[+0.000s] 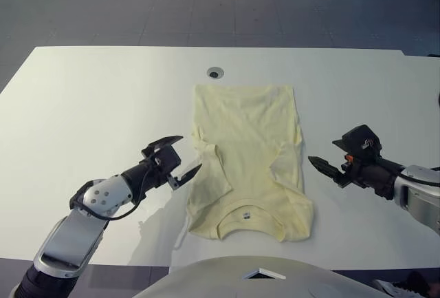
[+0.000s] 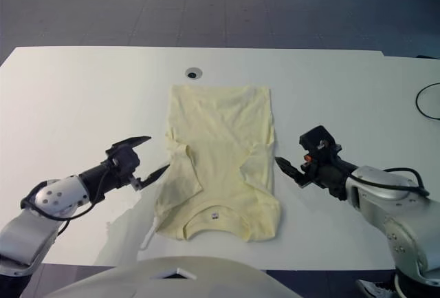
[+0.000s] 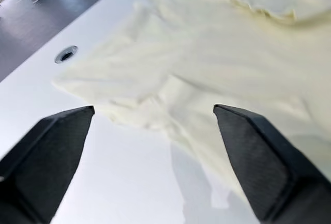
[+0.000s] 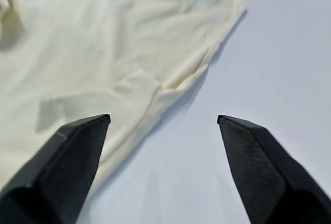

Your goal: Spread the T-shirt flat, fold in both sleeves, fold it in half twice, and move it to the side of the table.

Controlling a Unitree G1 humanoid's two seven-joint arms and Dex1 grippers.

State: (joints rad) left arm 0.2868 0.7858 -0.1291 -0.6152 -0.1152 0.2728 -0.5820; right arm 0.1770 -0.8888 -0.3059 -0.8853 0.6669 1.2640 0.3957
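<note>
The pale yellow T-shirt (image 1: 247, 153) lies flat in the middle of the white table (image 1: 89, 98), collar (image 1: 245, 226) toward the robot and hem toward a small round hole (image 1: 215, 72) in the tabletop. Both sleeves are folded in over the body – the left one (image 1: 210, 167) rumpled, the right one (image 1: 285, 164) flatter. The left gripper (image 1: 190, 152) hangs just beside the shirt's left edge, fingers spread apart and holding nothing. The right gripper (image 1: 323, 152) sits near the right edge – also spread apart and empty.
</note>
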